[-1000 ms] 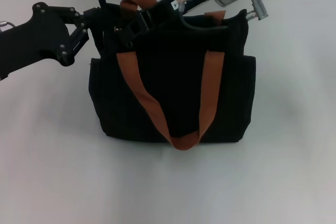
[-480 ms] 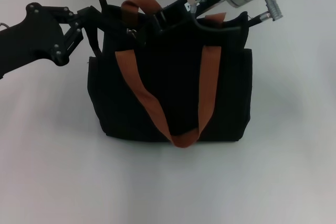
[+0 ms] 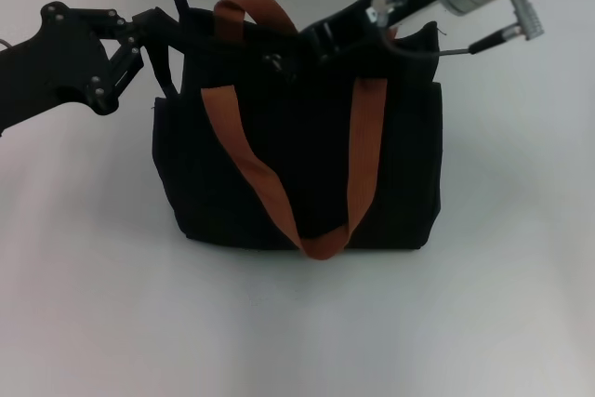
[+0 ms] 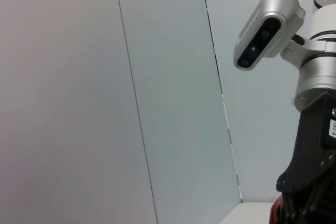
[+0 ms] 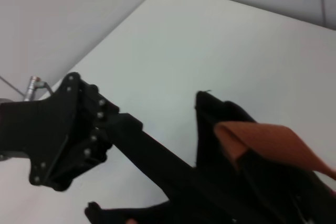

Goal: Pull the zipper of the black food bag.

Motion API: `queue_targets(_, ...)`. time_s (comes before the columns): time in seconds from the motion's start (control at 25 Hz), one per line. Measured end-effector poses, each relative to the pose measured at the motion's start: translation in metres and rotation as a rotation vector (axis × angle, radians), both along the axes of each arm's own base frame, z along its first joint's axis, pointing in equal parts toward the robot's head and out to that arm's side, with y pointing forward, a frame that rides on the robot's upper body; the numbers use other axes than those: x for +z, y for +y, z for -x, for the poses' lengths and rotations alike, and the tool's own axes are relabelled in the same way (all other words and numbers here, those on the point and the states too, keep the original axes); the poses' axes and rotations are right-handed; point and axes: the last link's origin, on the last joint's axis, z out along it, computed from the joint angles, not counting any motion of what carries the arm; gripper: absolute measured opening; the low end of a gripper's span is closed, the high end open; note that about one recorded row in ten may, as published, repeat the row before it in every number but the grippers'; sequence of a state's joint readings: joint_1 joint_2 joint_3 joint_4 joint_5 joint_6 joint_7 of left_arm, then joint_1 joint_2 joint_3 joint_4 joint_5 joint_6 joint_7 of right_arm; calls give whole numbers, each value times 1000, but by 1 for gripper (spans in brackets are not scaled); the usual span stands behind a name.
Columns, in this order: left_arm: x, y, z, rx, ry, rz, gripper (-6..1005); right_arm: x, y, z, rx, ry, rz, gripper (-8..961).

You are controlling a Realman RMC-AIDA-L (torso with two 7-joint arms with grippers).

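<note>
- 2 grippers worked at the top of the soft, floppy bag (image 3: 297, 165), so it probably needed holding.
- The left gripper (image 3: 172, 30) pinched the bag's top corner.
- The right gripper (image 3: 311, 44) was at the zipper (image 3: 272, 61); I cannot tell if its fingers were pinching.

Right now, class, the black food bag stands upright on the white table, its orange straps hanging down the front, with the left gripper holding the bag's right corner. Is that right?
Not quite. The head view shows the left gripper at the top left corner of the black food bag, not the right; it is the right gripper that reaches in from the right. The rest holds: the bag stands upright on the white table, orange straps hanging down the front.
</note>
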State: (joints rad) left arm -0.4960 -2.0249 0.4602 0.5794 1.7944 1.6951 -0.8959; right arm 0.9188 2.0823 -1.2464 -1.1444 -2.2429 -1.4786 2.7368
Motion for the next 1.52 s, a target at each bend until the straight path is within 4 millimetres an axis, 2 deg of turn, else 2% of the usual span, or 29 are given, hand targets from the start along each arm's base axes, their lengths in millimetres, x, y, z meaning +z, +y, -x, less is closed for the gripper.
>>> queue_targets(0.32,0,1,0,3,1,-4,64,24,-3,-17,-39,9,-66,0)
queue_targets(0.52,2,2,0,5,-4,-14,65,47,-7,-37,-91,25,-118,-1)
queue_targets(0.72,2,2,0,6,-6,-14,66,58,-9,-53,-130,27,-153,7)
queue_targets(0.84,1,1,0,6,-6,-13,67,63,-11,-55,-122,64,-154,18)
queue_targets(0.92,1,1,0,5,-8,-12,67,66,-15,-48,-77,148,-134,26)
queue_targets(1.08,0,0,-2,0,-14,-9,68,67,-18,-41,-39,212,-111,41)
queue_targets(1.28,-1,1,-3,0,-24,-1,69,58,-18,-39,-51,257,-55,60)
queue_targets(1.52,-1,1,-4,2,-38,-8,70,42,-14,-38,-92,259,17,205)
